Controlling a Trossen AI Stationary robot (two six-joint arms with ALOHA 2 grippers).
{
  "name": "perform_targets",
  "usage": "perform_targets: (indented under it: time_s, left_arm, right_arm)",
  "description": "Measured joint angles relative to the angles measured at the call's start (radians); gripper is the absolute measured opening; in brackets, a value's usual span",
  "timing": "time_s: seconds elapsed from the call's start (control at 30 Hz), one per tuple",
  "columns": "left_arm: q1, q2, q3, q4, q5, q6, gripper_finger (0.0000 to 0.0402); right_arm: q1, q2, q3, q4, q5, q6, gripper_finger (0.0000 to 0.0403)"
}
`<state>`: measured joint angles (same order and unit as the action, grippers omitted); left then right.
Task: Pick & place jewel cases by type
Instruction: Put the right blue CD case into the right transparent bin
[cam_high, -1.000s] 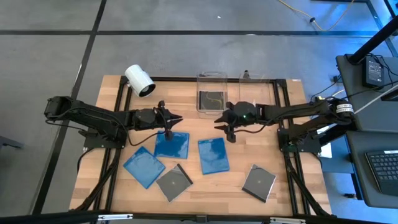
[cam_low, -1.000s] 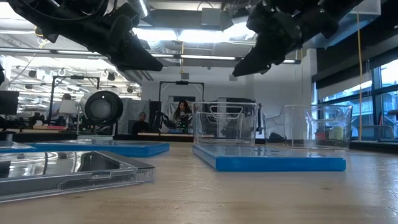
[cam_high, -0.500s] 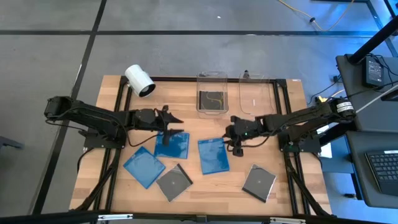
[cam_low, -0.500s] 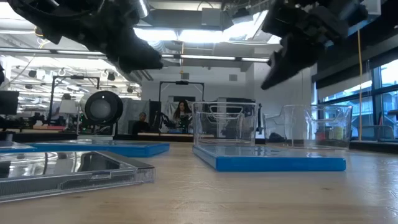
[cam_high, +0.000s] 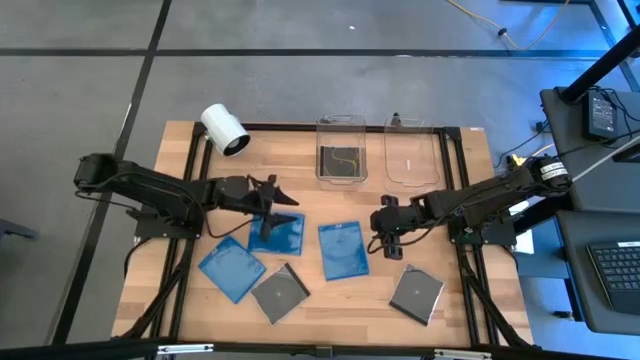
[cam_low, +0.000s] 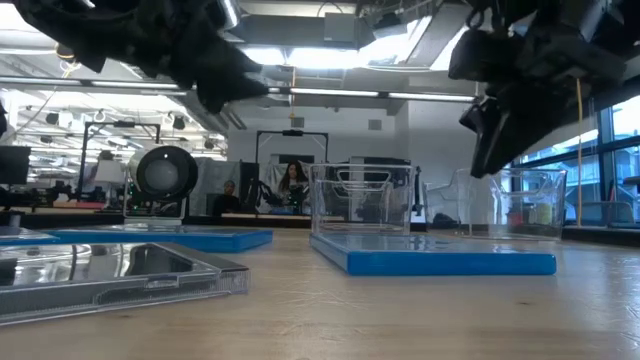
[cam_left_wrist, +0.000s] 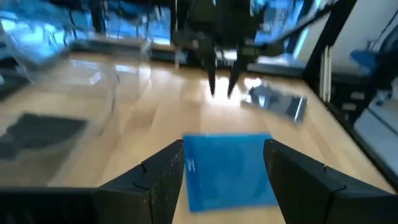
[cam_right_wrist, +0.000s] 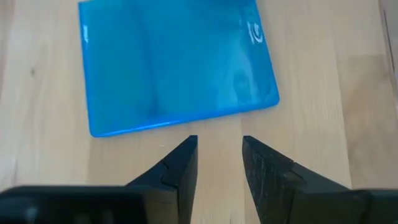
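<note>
You have three blue cases flat on the wood: one left (cam_high: 231, 268), one middle-left (cam_high: 277, 233), one centre (cam_high: 343, 250). Two dark cases lie flat nearer the front (cam_high: 280, 293) (cam_high: 416, 294); another sits inside the left clear bin (cam_high: 340, 161)

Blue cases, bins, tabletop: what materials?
Blue cases: glossy translucent plastic by the look, light reflects off the lid. Bins: clear hard plastic, room visible through the walls. Tabletop: pale wood, visible grain, slightly glossy.
</note>
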<state>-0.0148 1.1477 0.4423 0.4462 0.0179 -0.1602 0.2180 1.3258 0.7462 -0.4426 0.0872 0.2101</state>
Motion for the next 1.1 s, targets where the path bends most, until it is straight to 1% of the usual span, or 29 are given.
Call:
perform_targets:
  time_s: [0.1,0.2,0.3,0.4,0.5,0.63,0.73,0.83,0.97,1.1]
  left_arm:
    - [-0.026,0.078,0.021,-0.003,-0.001,0.018,0.0215]
    - [-0.053,0.170,0.073,-0.019,0.000,0.062,0.0214]
    - [-0.074,0.256,0.153,-0.113,-0.007,0.104,0.0214]
    - [-0.092,0.335,0.232,-0.239,-0.076,0.115,0.0214]
    - [-0.101,0.406,0.301,-0.336,-0.109,0.048,0.0214]
    - [-0.104,0.490,0.369,-0.377,-0.105,-0.074,0.0214]
    - [-0.104,0.543,0.427,-0.423,-0.096,-0.121,0.0214]
    - [-0.099,0.589,0.493,-0.529,-0.080,-0.139,0.0214]
    - [-0.092,0.642,0.574,-0.670,-0.020,-0.129,0.0214]
    - [-0.099,0.667,0.616,-0.764,0.009,-0.082,0.0214]
  right_arm:
    - [0.000,0.000,-0.026,0.037,0.002,0.021,0.0129]
    - [0.000,0.000,-0.063,0.069,0.002,0.019,0.0129]
    - [0.000,0.000,-0.089,0.099,0.002,0.035,0.0129]
    - [0.000,0.001,-0.113,0.148,0.001,0.061,0.0130]
    - [-0.001,0.001,-0.132,0.214,0.001,0.056,0.0129]
    - [-0.002,0.001,-0.132,0.258,0.000,-0.027,0.0129]
    - [-0.002,0.001,-0.132,0.262,0.000,-0.038,0.0129]
    - [-0.002,0.001,-0.132,0.260,0.000,-0.032,0.0129]
    - [-0.002,0.001,-0.132,0.260,0.002,0.000,0.0129]
    - [-0.002,0.001,-0.132,0.259,0.052,0.070,0.0129]
